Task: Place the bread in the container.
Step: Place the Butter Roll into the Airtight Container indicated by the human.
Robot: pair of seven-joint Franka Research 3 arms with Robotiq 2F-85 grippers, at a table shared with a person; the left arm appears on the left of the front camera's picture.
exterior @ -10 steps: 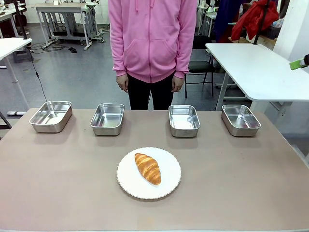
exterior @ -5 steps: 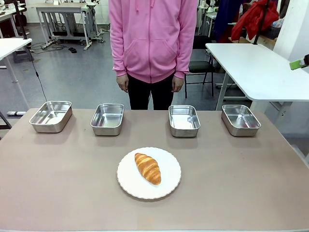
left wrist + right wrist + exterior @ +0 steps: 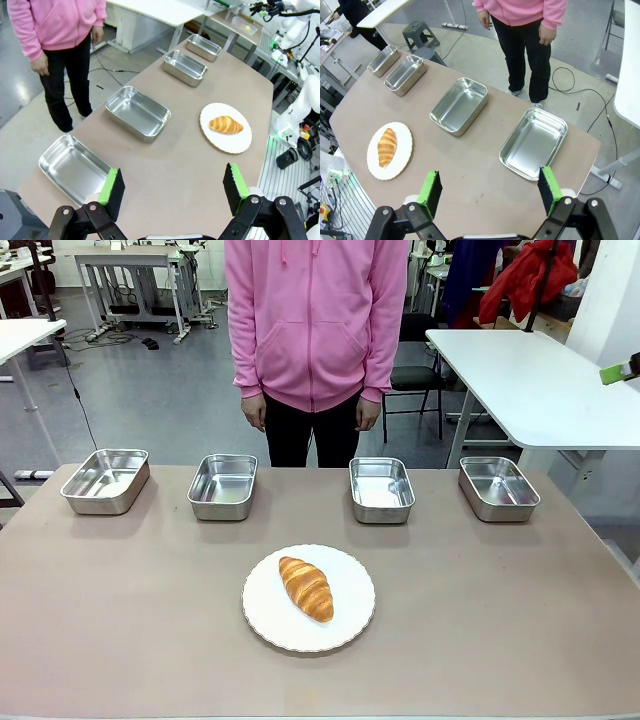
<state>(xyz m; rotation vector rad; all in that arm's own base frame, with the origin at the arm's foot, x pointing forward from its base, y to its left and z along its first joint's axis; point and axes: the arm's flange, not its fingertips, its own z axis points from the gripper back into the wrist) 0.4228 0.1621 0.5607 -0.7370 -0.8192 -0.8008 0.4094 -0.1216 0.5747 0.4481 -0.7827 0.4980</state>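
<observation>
The bread (image 3: 306, 588) is lying on the round white plate (image 3: 352, 628), slightly left of the plate's middle, with nothing touching it. Four look-alike steel containers (image 3: 222, 486) are sitting in a row on the bench (image 3: 500, 620) beyond the plate, two to its left and two to its right, all apart from it; which one is meant cannot be told. A person (image 3: 315, 330) is standing past them, arms hanging. The left end effector (image 3: 172, 186) is hovering well apart from the plate, fingers spread wide, gripping nothing. The right end effector (image 3: 489, 189) is doing likewise, fingers spread apart and bare.
</observation>
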